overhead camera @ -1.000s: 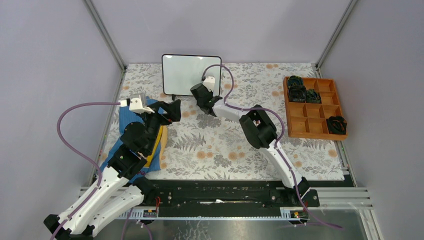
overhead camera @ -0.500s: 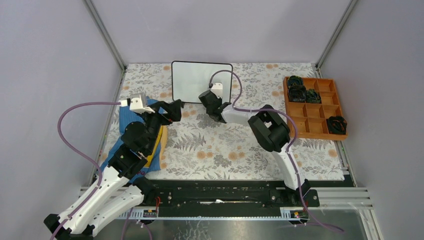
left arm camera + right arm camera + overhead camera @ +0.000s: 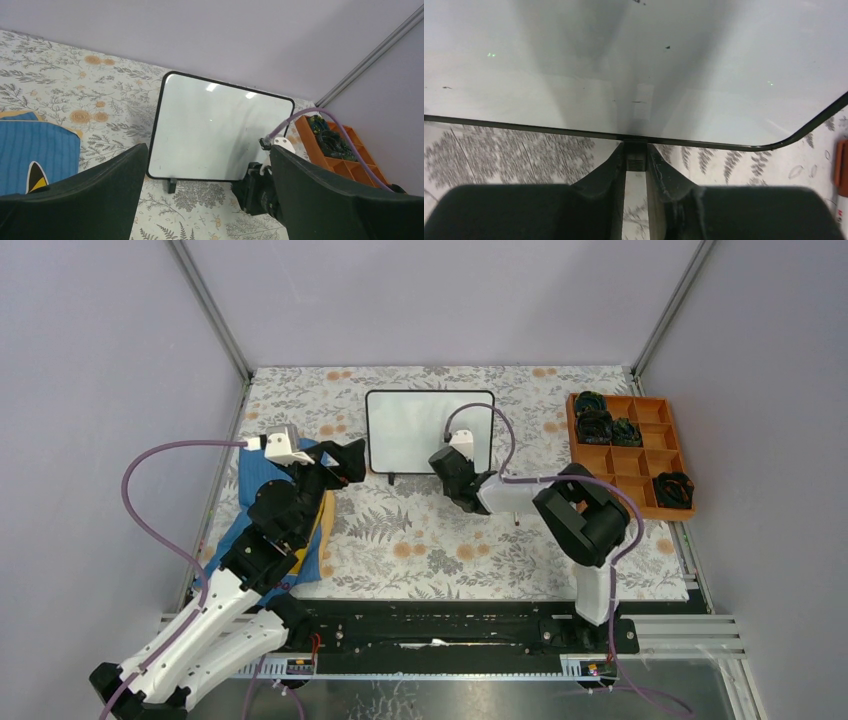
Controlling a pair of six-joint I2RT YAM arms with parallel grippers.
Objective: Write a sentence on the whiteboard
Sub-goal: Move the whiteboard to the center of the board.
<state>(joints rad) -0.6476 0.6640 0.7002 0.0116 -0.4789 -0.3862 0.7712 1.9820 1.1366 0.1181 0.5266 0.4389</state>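
Note:
The whiteboard [image 3: 415, 425] stands upright on the floral mat, white with a thin black frame. Its face [image 3: 215, 130] is blank apart from a few small dark specks, and no sentence is in view. My right gripper [image 3: 458, 476] is low at the board's near right edge. In the right wrist view it [image 3: 636, 152] is shut on the board's small black foot [image 3: 636, 161], under the bottom frame [image 3: 574, 131]. My left gripper [image 3: 345, 460] hovers left of the board, wide open with nothing between its fingers [image 3: 95, 200].
An orange compartment tray [image 3: 573, 455] holding dark coiled items sits at the right. A blue cloth [image 3: 252, 480] with a yellow object lies under my left arm. The board's other foot [image 3: 171, 185] rests on the mat. Grey walls close in the back and sides.
My right gripper has drawn the whiteboard to the right and closer to the arms. The left arm has barely moved and stays open.

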